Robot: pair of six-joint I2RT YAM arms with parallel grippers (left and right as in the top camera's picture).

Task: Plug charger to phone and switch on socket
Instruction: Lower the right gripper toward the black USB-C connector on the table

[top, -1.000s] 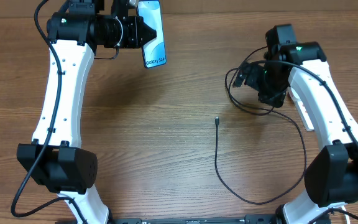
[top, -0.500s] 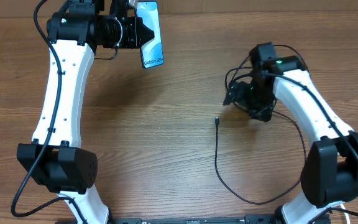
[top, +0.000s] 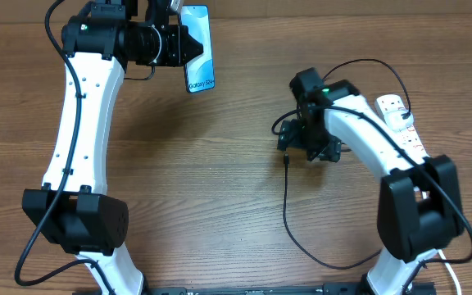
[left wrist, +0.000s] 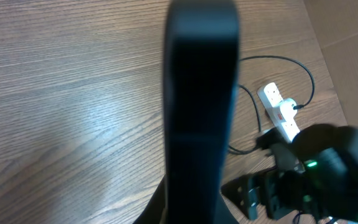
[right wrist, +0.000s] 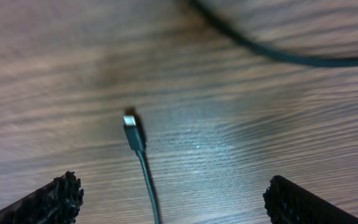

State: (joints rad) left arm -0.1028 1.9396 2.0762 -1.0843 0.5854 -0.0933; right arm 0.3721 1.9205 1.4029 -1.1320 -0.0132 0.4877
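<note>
Pick-up step: right gripper [right wrist: 176,204] wide open, empty, just above the charger [right wrist: 133,139] tip — next, lower and close; left gripper [top: 182,41] clamps the phone [top: 201,51].

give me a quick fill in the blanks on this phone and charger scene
1. The left claw is ____ on the phone.
2. The right claw hangs ____ over the connector tip of the charger.
3. The socket lies beside the ____ arm.
4. The charger's cable is coloured ____.
Missing words: shut; open; right; black
</note>
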